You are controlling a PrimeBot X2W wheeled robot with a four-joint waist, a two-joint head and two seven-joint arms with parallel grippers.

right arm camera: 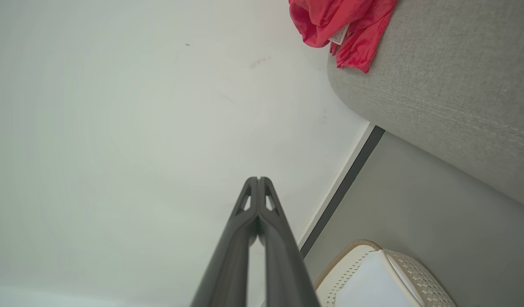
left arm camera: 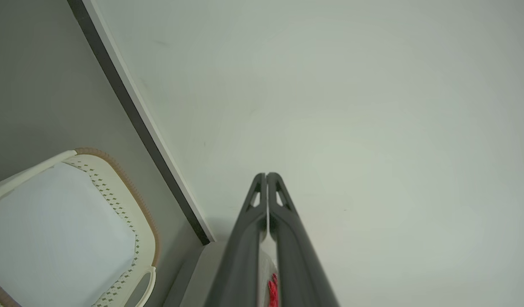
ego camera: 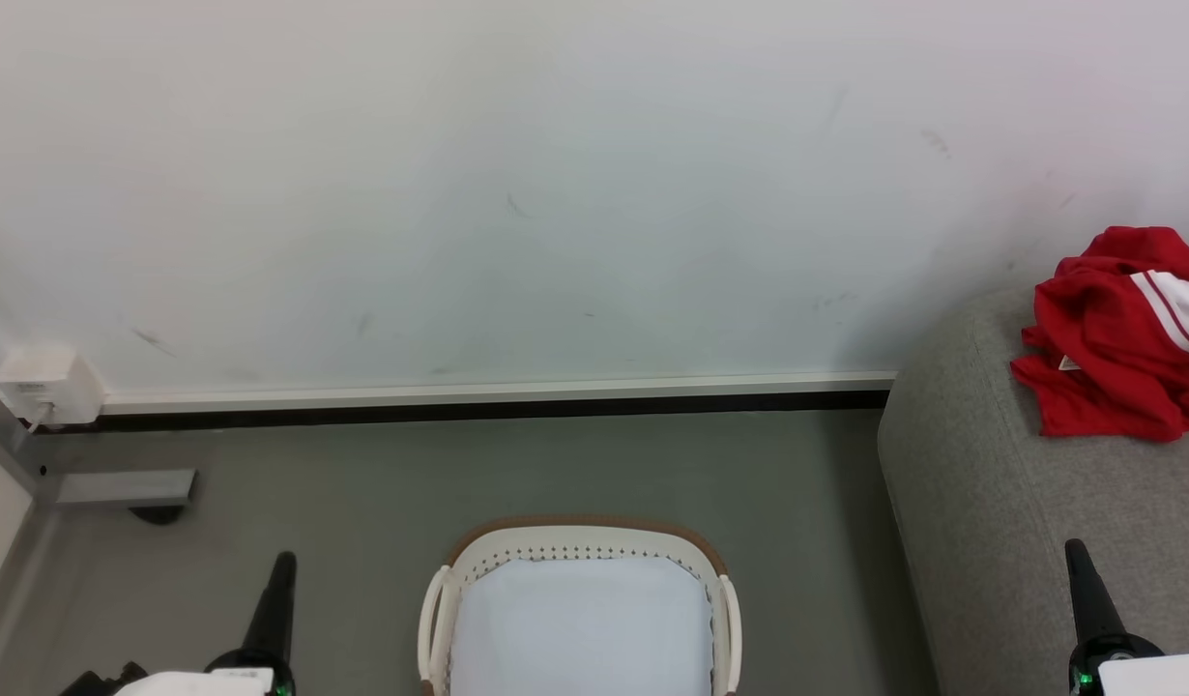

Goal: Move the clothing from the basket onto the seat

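Both end effectors are closed on nothing. The left end effector [ego camera: 283,570] hangs over the floor [ego camera: 362,483] left of the basket [ego camera: 585,530]. The right end effector [ego camera: 1080,561] hangs over the front of the seat [ego camera: 981,503]. In each wrist view the fingers [left arm camera: 245,243] press together tip to tip.

The jersey [ego camera: 1107,338] lies crumpled on the seat near its corner by the wall [ego camera: 556,193], well apart from the basket and from both arms. The basket holds just the white liner [ego camera: 580,619]. The move therefore looks done, and I judge the step in hand to be a check and a tidy finish.

To do that well, look first at where the jersey rests. In the right wrist view a fold reaches the seat's rounded edge on the wall side; whether it overhangs I cannot tell. If it sits secure, leave it: thin, slippery fabric drags easily, and a needless poke could pull it off. If it needs a nudge, the right arm is nearer. It should open, pinch a thick bunch, and draw it toward the seat's middle. The liner belongs in the basket. Keep both arms clear of the basket's rim.
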